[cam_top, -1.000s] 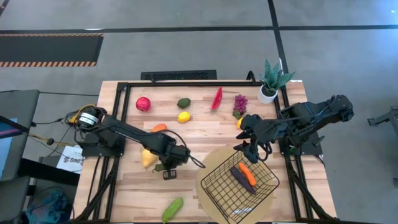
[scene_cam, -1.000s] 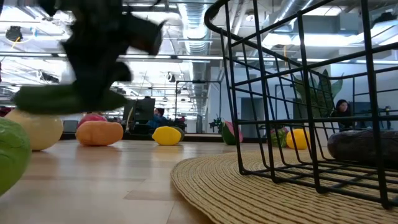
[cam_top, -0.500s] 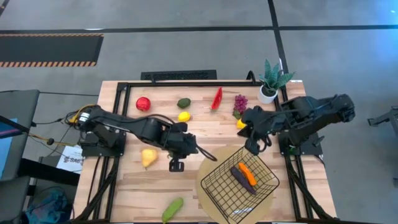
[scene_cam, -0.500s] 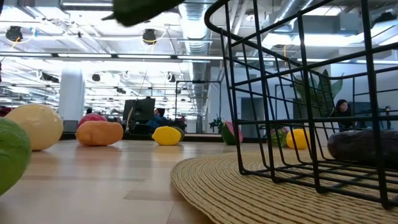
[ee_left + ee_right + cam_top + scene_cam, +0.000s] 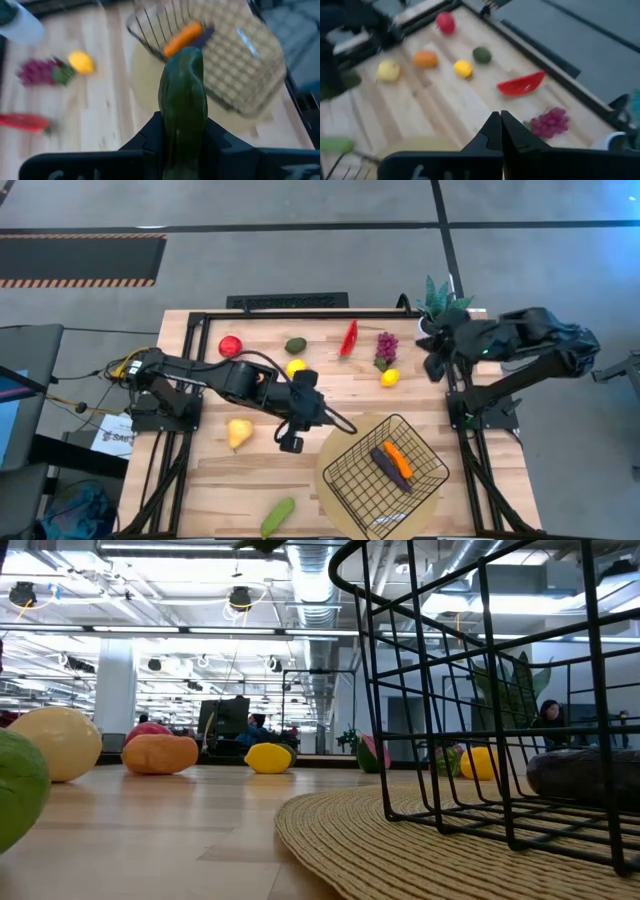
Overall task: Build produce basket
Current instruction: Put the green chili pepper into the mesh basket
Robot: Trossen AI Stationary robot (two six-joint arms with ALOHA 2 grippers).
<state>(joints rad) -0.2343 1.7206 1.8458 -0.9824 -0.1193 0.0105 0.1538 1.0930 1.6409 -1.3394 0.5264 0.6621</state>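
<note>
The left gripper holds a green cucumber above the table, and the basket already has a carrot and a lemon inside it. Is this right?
Not quite. The basket holds a carrot and a purple aubergine, not a lemon; the high view shows this. The lemons lie on the table outside it. The rest stands: the left gripper holds a green cucumber above the table.

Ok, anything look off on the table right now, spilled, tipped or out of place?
Nothing stands out. The basket sits upright on its mat with a carrot and aubergine inside. The left gripper holds a cucumber cleanly; the rest lies loose on the table.
</note>
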